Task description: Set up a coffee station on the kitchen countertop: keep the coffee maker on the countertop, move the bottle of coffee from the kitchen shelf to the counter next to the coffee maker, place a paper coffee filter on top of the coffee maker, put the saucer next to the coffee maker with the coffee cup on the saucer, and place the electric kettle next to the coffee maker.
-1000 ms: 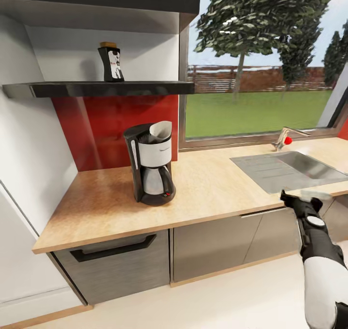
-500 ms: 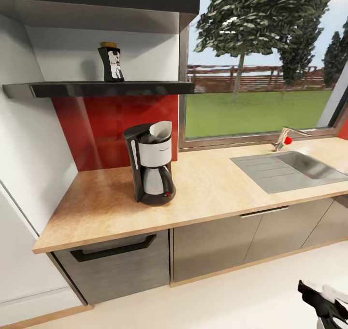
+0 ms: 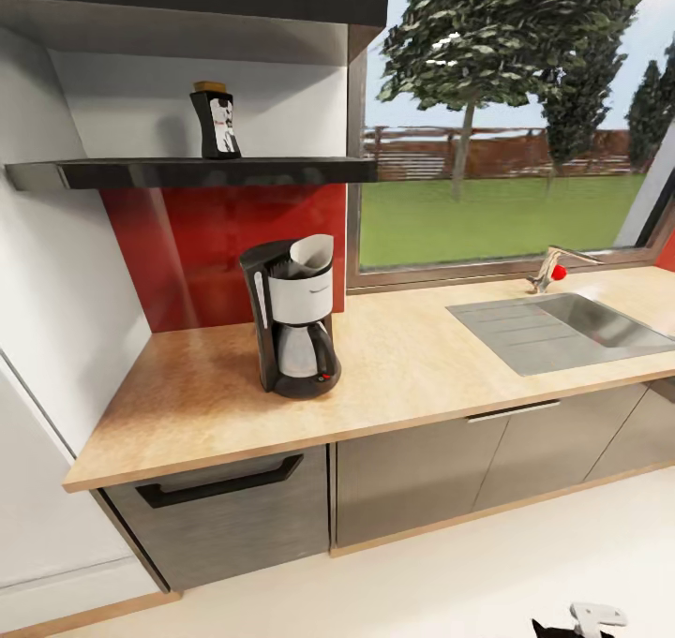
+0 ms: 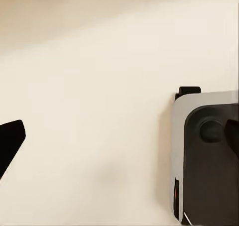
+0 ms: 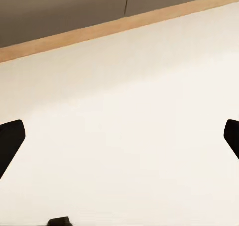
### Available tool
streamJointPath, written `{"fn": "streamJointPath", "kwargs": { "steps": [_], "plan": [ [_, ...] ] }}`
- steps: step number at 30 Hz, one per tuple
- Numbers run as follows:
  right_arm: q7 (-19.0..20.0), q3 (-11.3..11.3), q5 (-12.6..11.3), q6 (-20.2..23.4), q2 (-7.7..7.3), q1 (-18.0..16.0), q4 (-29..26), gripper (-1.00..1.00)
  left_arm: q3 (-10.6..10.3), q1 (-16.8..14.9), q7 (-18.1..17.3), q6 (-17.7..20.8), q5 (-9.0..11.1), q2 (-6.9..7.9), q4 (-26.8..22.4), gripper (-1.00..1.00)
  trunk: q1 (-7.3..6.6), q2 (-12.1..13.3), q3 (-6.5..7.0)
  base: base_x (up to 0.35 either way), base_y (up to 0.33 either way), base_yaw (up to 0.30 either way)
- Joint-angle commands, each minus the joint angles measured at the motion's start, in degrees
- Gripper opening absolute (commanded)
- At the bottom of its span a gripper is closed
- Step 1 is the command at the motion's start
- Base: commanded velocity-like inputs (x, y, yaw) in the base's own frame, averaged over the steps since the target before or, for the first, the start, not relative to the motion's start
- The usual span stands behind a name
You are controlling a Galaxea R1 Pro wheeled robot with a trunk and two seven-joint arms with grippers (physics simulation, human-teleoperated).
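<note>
1. Head view: the coffee maker [image 3: 291, 318] stands upright on the wooden countertop [image 3: 412, 366], toward its left half and in front of the red backsplash [image 3: 216, 244]. A white paper coffee filter [image 3: 310, 256] sits in its top, tilted so that one edge sticks up above the machine.
2. Head view: the bottle of coffee [image 3: 215, 119] stands upright on the dark kitchen shelf [image 3: 197, 171], above the coffee maker and a little to its left, well apart from the counter.
3. Head view: farther right a steel sink [image 3: 562, 327] is set into the countertop, with a faucet [image 3: 555, 269] behind it below the window [image 3: 511, 113]. Under the counter are grey cabinet fronts and a drawer with a dark handle [image 3: 221, 483].
4. Head view: at the bottom edge, right of centre, a small white and black piece of the right arm [image 3: 589, 615] pokes up over the pale floor [image 3: 394, 591]. From here I cannot tell how its tool stands.
5. Left wrist view: the left gripper [image 4: 122, 136] points down at the pale floor. Its two dark fingertips [image 4: 10, 141] sit at opposite edges of the picture, spread wide with nothing between them. Beside it lies a grey and white part of the robot base [image 4: 206, 156].
6. Right wrist view: the right gripper [image 5: 119, 139] also hangs over the floor, its dark fingertips [image 5: 9, 141] far apart and holding nothing. A wooden baseboard [image 5: 119, 29] runs along the foot of the grey cabinets [image 5: 64, 9] beyond it.
</note>
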Motion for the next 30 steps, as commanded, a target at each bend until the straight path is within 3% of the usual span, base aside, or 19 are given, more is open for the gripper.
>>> {"fn": "streamJointPath", "kwargs": {
  "steps": [1, 5, 8, 9, 10, 19, 23, 25, 27, 30],
  "plan": [
    [1.3, -0.5, 0.7, -0.2, -0.26, 0.0, 0.0, 1.0, 0.0, 0.0, 0.2, -0.8, -0.4, -0.06, -0.8, 1.0, 0.03, -0.1, -0.13, 0.0, 0.0, 0.0],
    [6.4, -0.2, 1.9, -0.1, -0.67, 0.1, 1.6, 1.0, -0.3, 0.0, 0.0, -1.8, -0.7, -0.45, -3.6, 1.0, 0.03, -0.1, -0.13, 0.0, 0.0, 0.0],
    [7.5, -0.1, 6.3, -0.1, -0.67, 0.1, 2.7, 1.0, -0.3, 0.0, 0.0, -2.0, -0.7, -0.42, -4.3, 1.0, 0.03, -0.1, -0.13, -0.077, 0.0, 0.0],
    [7.8, -0.1, 9.7, -0.1, -0.56, 0.1, 3.0, 1.0, -0.3, 0.0, 0.0, -2.2, -0.7, -0.6, -4.5, 1.0, 0.03, -0.1, -0.13, -0.29, 0.0, 0.0],
    [7.9, -0.1, 10.2, -0.1, -0.52, 0.1, 3.1, 1.0, -0.3, -0.1, 0.0, -2.3, -0.7, -0.68, -4.6, 1.0, 0.03, -0.1, -0.13, -0.307, 0.0, 0.0],
    [7.5, -0.2, 11.0, -0.2, -0.27, 0.1, 3.0, 1.0, -0.2, -0.4, 0.1, -2.6, -0.6, -0.94, -5.6, 1.0, 0.03, -0.1, -0.13, -0.106, 0.0, 0.0],
    [7.4, -0.2, 11.0, -0.2, -0.2, 0.1, 3.1, 1.0, -0.4, -0.4, -0.6, -5.4, -0.5, -1.54, -14.5, 1.0, 0.03, -0.1, -0.13, -0.003, 0.0, 0.0],
    [7.4, -0.2, 11.0, -0.2, -0.15, 0.1, 3.1, 1.0, -1.5, -0.4, -1.3, -5.8, -0.6, -2.09, -16.8, 1.0, 0.03, -0.1, -0.13, 0.0, 0.0, 0.0],
    [7.4, -0.2, 11.0, -0.2, -0.12, 0.1, 3.1, 1.0, -5.2, -0.4, -2.7, -6.2, -0.6, -2.8, -21.5, 1.0, 0.03, -0.1, -0.13, 0.0, 0.0, 0.0],
    [7.4, -0.2, 11.0, -0.2, -0.06, 0.1, 3.1, 1.0, -8.4, -0.4, -3.4, -6.4, -0.5, -3.07, -26.3, 1.0, 0.03, -0.1, -0.13, 0.0, 0.0, 0.0]
  ]
}}
